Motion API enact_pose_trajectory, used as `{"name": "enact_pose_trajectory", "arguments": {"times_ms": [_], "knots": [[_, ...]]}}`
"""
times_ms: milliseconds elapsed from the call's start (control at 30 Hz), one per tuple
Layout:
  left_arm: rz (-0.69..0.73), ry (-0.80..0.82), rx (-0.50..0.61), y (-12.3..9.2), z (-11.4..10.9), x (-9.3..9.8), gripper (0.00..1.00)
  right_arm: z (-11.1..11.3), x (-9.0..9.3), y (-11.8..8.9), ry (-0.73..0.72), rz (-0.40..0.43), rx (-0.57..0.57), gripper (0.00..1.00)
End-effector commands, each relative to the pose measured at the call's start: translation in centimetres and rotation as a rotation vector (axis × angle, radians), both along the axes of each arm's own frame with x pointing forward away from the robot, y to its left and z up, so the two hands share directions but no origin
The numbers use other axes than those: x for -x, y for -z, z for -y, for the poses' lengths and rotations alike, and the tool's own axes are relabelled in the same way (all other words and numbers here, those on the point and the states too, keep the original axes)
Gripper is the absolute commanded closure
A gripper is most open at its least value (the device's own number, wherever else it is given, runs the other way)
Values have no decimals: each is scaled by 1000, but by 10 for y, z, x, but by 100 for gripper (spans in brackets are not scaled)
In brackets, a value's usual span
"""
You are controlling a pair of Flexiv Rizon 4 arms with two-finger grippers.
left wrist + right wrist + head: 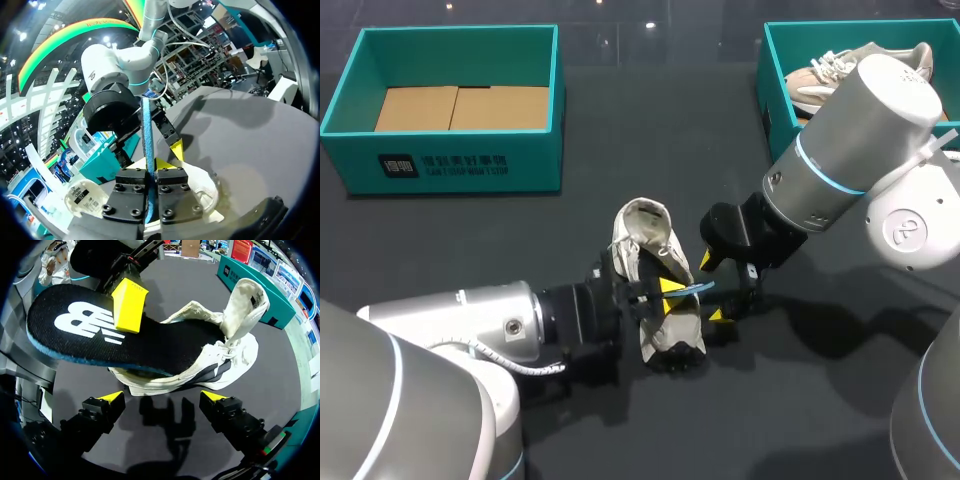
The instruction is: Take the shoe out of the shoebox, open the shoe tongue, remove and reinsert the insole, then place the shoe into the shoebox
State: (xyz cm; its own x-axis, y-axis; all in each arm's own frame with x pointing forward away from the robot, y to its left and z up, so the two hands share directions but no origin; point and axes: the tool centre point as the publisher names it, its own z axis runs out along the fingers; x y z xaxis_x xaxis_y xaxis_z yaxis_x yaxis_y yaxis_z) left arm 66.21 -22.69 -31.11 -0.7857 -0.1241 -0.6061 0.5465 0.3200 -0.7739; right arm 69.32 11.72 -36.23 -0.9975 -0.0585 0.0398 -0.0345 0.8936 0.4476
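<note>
The left gripper (pixel 667 297) pinches the insole (pixel 100 335) edge-on, its far end at the opening of the white sneaker (pixel 220 365) lying on the table. The right gripper (pixel 162 399) gapes wide beside it, empty. Unbraced, the sneaker could slide, or the insole buckle. Count: 1 insole, 2 sneakers, the second sneaker (pixel 820 80) in the right shoebox (pixel 775 95), and 2 shoeboxes, counting the left shoebox (pixel 440 170).

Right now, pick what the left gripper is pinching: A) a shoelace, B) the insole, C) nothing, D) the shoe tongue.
B: the left gripper has a finger pressed on each face of the thin, blue-edged insole, seen edge-on in the left wrist view.
</note>
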Motion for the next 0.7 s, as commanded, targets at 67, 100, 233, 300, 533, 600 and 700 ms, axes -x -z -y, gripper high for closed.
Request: {"name": "enact_pose_trajectory", "arguments": {"times_ms": [67, 100, 233, 300, 533, 600, 700], "knots": [[10, 34, 15, 6, 1, -13, 100, 0, 1, 1, 0, 2, 0, 0], [19, 38, 15, 8, 0, -15, 100, 0, 1, 1, 0, 2, 0, 0], [40, 48, 11, 16, -3, -22, 100, 0, 1, 1, 0, 2, 0, 0], [41, 46, 7, 18, -5, -23, 100, 0, 1, 1, 0, 2, 0, 0], [42, 19, -33, 27, -10, -32, 100, 0, 1, 1, 0, 2, 0, 0], [24, 10, -28, 29, -12, -36, 100, 0, 1, 1, 0, 2, 0, 0], [-7, 10, -11, 29, -15, -37, 100, 0, 1, 1, 0, 2, 0, 0]]}}
